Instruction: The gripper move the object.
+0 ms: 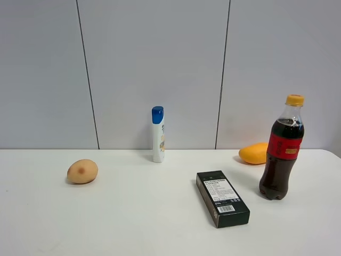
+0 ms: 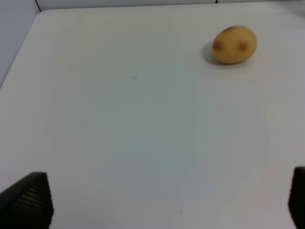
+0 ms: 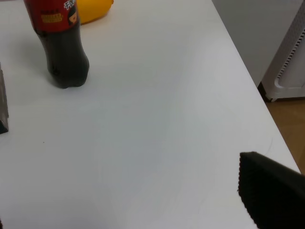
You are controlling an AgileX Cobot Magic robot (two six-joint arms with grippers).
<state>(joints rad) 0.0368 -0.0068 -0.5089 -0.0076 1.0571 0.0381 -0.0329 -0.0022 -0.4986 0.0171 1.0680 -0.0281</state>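
Observation:
The cola bottle (image 1: 281, 149) stands upright on the right of the white table (image 1: 133, 213), with dark cola, a red label and a yellow-orange cap. Its lower part shows in the right wrist view (image 3: 62, 47). My right gripper (image 3: 138, 210) is open and empty, well short of the bottle; only one black fingertip (image 3: 269, 191) shows clearly. My left gripper (image 2: 167, 205) is open and empty over bare table, with its black fingertips (image 2: 28, 200) at the frame's corners. Neither gripper shows in the exterior high view.
A potato (image 1: 82, 171) (image 2: 234, 44) lies at the left. A white bottle with a blue cap (image 1: 157, 134) stands at the back middle. A black box (image 1: 221, 198) lies left of the cola bottle. An orange mango (image 1: 254, 153) (image 3: 93, 9) lies behind it. The table's right edge (image 3: 248, 71) is near.

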